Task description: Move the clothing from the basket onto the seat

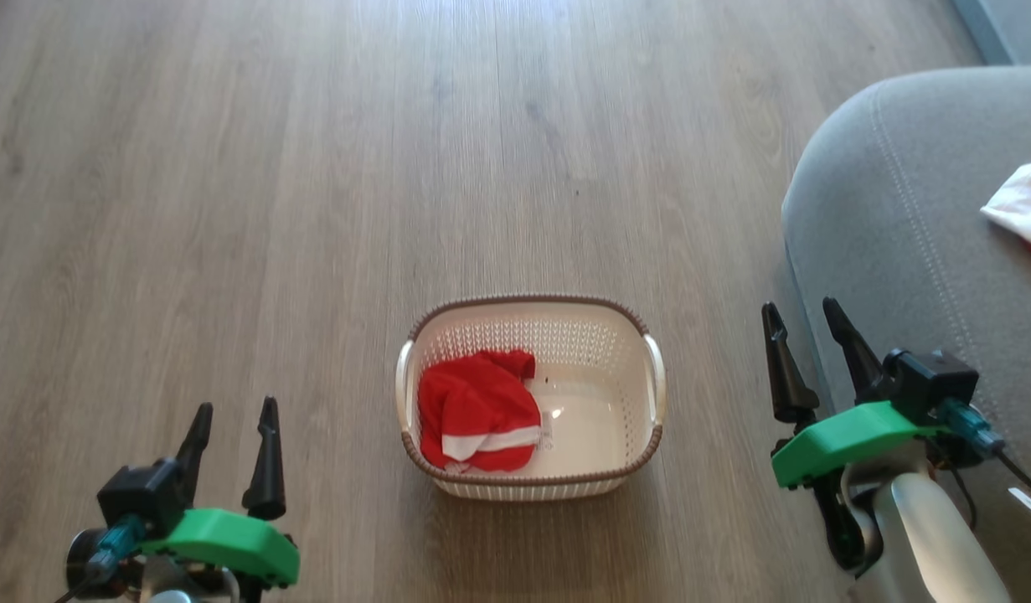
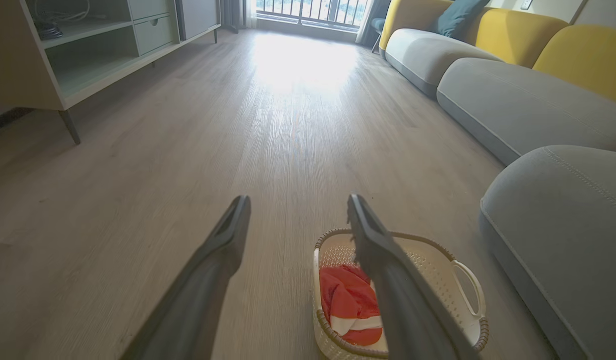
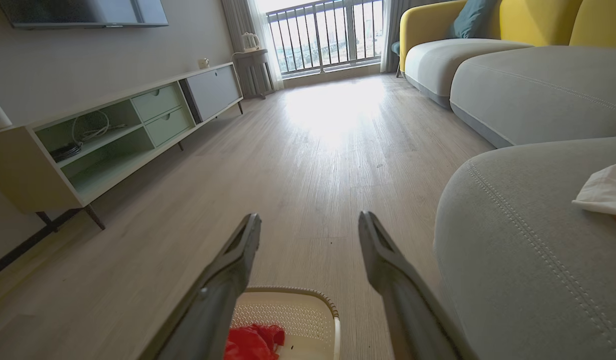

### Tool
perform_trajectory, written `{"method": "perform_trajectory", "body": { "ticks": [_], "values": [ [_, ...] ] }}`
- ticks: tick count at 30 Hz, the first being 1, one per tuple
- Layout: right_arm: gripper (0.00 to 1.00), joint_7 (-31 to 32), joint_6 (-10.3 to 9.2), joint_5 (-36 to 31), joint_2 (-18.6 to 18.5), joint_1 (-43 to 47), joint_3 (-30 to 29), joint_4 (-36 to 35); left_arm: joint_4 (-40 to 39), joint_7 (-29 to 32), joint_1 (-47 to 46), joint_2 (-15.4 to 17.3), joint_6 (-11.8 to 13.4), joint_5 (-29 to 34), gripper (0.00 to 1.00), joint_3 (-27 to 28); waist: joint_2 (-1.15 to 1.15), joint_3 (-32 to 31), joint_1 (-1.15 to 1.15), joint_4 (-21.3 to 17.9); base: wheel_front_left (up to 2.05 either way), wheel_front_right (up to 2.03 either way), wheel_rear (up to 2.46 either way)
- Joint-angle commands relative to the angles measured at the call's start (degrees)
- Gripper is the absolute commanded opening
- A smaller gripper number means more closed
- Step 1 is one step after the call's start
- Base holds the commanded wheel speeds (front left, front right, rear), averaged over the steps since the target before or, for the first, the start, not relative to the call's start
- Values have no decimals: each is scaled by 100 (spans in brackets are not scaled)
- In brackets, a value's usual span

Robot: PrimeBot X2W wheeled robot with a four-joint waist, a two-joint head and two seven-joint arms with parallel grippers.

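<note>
1. Nearest: left gripper (image 1: 236,406), low and to the left of the basket (image 1: 565,335), well apart from it, over the bare wood floor (image 1: 314,167). Fingers spread wide, nothing between them.
2. right gripper (image 1: 800,306): to the right of the basket, over the strip of floor between the basket and the seat (image 1: 892,209). Fingers also spread wide, nothing held. Contact with the seat edge: cannot tell.
3. basket: upright on the floor, roughly midway between the two grippers. Cream perforated walls, brown rim, a white handle on each short side.
4. clothing (image 1: 477,410): one crumpled red bundle with a white band, inside the basket, in its left half and against the left wall. The right half of the basket's bottom is bare.
5. seat: grey cushion with a rounded corner and a stitch line, to the right of the basket, a gap of floor between them.
6. white cloth (image 1: 1022,205) with a sliver of red at its lower edge lies on the seat, well right of the basket, cut by the frame edge.
7. Wrist views: beyond the basket, more grey cushions (image 2: 528,100) with yellow backs on the right, a low cabinet (image 3: 112,135) on the left.
</note>
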Motion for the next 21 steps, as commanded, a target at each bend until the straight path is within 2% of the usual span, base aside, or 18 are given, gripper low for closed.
{"method": "perform_trajectory", "body": {
  "ticks": [1,12,15,21],
  "values": [
    [100,-37,-1,-33,29,-300,145,-230,-166,-54,-212,41,23,-13,100,98,0,148,0,-27,0,0,0],
    [100,-37,-1,-37,81,-1064,198,-658,-63,-54,-1015,41,-17,-100,100,-460,0,1708,0,-319,0,0,0],
    [100,-37,-1,-29,102,-1364,264,-827,68,-54,-1452,41,-70,-5,100,-681,0,2325,0,-458,0,0,0],
    [100,-37,-1,-25,122,-1764,409,-1065,341,-54,-2120,41,-141,167,100,-915,0,3155,0,-684,0,0,0]
  ]
}}
